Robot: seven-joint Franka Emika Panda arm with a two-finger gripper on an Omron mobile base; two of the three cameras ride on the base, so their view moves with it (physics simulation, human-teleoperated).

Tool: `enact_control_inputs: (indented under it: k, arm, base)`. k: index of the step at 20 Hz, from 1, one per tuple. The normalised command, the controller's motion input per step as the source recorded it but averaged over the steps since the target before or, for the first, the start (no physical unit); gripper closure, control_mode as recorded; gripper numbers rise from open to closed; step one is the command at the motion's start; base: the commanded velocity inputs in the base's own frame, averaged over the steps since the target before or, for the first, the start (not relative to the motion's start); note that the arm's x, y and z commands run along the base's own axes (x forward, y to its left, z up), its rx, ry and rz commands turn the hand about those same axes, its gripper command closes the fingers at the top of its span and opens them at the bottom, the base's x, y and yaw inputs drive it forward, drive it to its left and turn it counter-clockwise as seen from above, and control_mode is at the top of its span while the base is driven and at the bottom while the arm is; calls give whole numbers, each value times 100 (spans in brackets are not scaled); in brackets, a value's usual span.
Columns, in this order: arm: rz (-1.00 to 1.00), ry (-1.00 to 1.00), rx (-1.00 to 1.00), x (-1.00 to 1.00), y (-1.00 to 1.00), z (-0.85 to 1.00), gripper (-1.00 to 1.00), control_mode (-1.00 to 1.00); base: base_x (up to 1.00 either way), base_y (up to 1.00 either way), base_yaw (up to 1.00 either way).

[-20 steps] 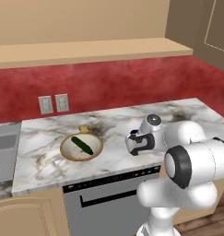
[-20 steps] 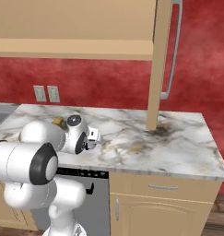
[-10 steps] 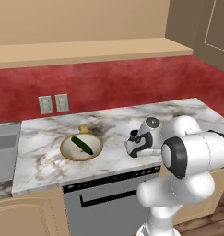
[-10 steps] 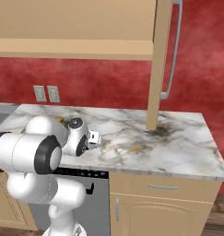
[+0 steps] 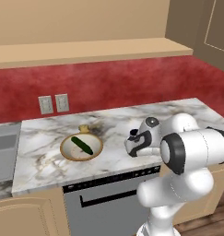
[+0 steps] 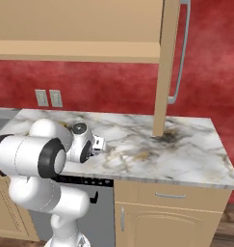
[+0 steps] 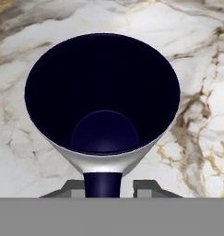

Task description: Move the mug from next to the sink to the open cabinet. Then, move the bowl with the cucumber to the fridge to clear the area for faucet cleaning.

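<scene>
In the hand view I look into the dark inside of the light grey mug [image 7: 104,92]. Its dark handle sits between the fingers of my gripper [image 7: 104,184], which is still open around it. From the left base view the mug [image 5: 131,147] stands on the marble counter, right of the bowl [image 5: 67,154]. The dark green cucumber [image 5: 82,145] lies in that bowl. In the right base view the mug [image 6: 99,144] pokes out beside the wrist. The open cabinet's shelf board [image 5: 85,50] runs along the wall above. A corner of the sink [image 5: 2,145] is at far left. Fridge and faucet are out of view.
Two wall outlets [image 5: 53,104] sit on the red backsplash. The tan open cabinet door with a grey handle [image 6: 178,58] hangs above the counter [image 6: 186,154] to the right. A dishwasher front [image 5: 109,203] is below the counter edge.
The arm's elbow has shifted slightly upward while the hand at the mug stays at almost the same spot over the counter. Bowl and cucumber have not moved.
</scene>
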Motion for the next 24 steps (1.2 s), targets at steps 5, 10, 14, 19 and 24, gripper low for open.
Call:
enact_control_inputs:
  k: [5, 10, 14, 19, 24]
  arm:
    - [0, -2, 0, -2, 0, 23, 100, -100]
    - [0, -15, 0, -31, 2, 93, 100, -100]
    - [0, -19, 0, -80, 4, 100, 100, -100]
    - [0, -9, 0, -94, 7, 100, 100, -100]
    - [0, -1, 0, -90, 1, 100, 100, -100]
  base:
    - [0, 0, 0]
    - [0, 0, 0]
    - [0, 0, 0]
    - [0, 0, 0]
    - [0, 0, 0]
